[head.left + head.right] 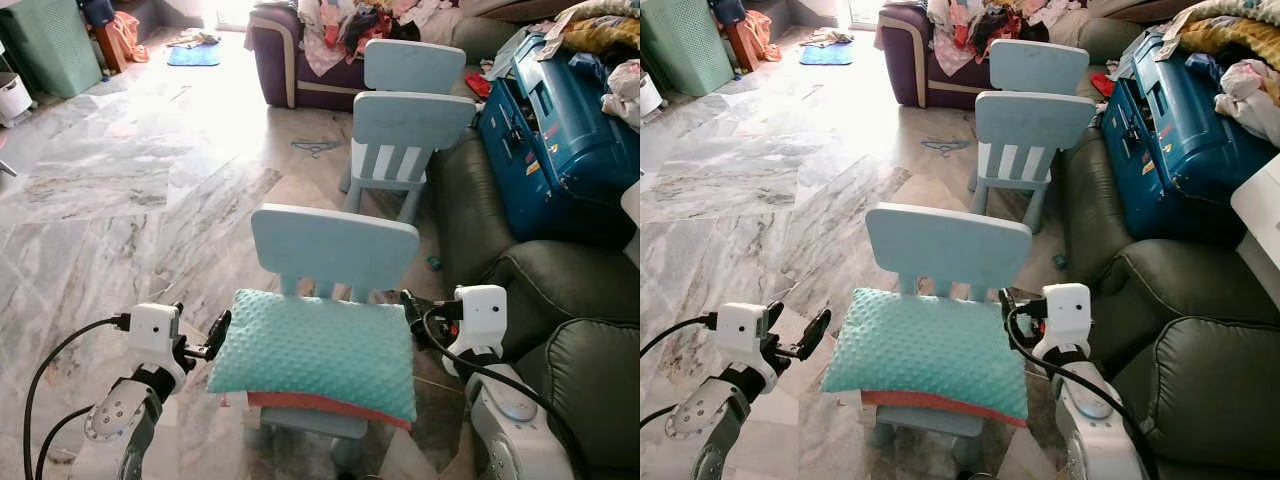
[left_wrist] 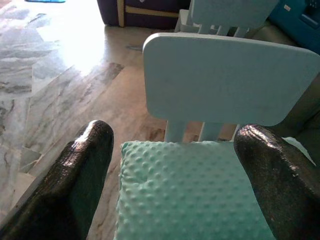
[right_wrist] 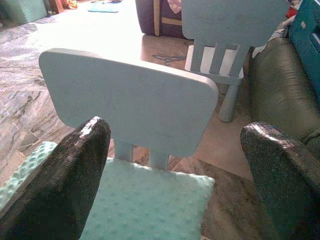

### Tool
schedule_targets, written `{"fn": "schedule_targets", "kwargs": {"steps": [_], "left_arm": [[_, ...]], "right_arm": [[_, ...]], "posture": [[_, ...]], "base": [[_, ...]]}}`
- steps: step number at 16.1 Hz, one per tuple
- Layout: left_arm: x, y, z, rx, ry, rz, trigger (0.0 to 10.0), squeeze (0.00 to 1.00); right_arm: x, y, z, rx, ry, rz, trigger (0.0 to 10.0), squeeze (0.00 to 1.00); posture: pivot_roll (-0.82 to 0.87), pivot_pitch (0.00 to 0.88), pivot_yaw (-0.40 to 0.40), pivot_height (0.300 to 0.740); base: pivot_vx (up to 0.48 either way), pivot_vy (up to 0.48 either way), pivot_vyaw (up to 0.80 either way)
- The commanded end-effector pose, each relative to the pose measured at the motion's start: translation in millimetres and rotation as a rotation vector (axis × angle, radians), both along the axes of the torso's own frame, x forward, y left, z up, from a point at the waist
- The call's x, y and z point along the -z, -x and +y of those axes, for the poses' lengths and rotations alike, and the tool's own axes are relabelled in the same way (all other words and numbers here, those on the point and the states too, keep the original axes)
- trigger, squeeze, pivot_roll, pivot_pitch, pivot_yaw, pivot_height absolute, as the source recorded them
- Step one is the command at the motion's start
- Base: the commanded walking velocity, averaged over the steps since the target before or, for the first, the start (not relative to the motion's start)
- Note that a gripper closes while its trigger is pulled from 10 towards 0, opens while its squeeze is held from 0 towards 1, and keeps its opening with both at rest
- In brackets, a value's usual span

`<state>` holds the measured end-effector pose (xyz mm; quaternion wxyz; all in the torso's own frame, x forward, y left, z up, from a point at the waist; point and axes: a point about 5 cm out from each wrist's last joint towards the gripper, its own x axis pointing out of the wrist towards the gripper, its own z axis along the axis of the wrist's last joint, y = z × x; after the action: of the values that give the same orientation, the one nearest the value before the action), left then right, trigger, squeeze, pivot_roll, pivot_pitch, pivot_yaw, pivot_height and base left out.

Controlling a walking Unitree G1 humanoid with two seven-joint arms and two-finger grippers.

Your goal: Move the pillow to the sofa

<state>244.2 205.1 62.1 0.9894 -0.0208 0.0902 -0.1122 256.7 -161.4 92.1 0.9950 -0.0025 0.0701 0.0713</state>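
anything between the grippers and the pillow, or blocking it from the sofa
Nothing visible. The left gripper and right gripper flank the pillow on the chair, both open. The green sofa lies beside it.

My left gripper (image 1: 205, 340) has bare marble floor (image 1: 110, 200) on its outer side, so that flank is free. My right gripper (image 1: 415, 315) sits in a narrow gap between the pillow (image 1: 315, 350) and the green sofa arm (image 1: 545, 280). Ahead, the chair backrest (image 1: 335, 245) blocks any forward reach over the pillow.
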Motion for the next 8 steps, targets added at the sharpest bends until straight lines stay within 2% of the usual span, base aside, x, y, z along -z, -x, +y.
{"fn": "schedule_targets", "kwargs": {"steps": [1,8], "left_arm": [[0.0,-1.6,-1.6,-0.003,-0.009,-0.004,10.0,0.00],[-0.4,-5.4,-5.4,-0.003,-0.006,-0.016,10.0,0.00]], "right_arm": [[-2.7,-0.4,0.8,-0.001,0.001,-0.006,10.0,0.00],[-4.0,-3.0,0.7,-0.004,0.004,-0.014,10.0,0.00]], "posture": [[-0.03,0.104,-0.052,0.740],[-0.04,0.099,-0.054,0.740]], "base": [[0.000,0.000,0.00],[0.000,0.000,0.00]]}}
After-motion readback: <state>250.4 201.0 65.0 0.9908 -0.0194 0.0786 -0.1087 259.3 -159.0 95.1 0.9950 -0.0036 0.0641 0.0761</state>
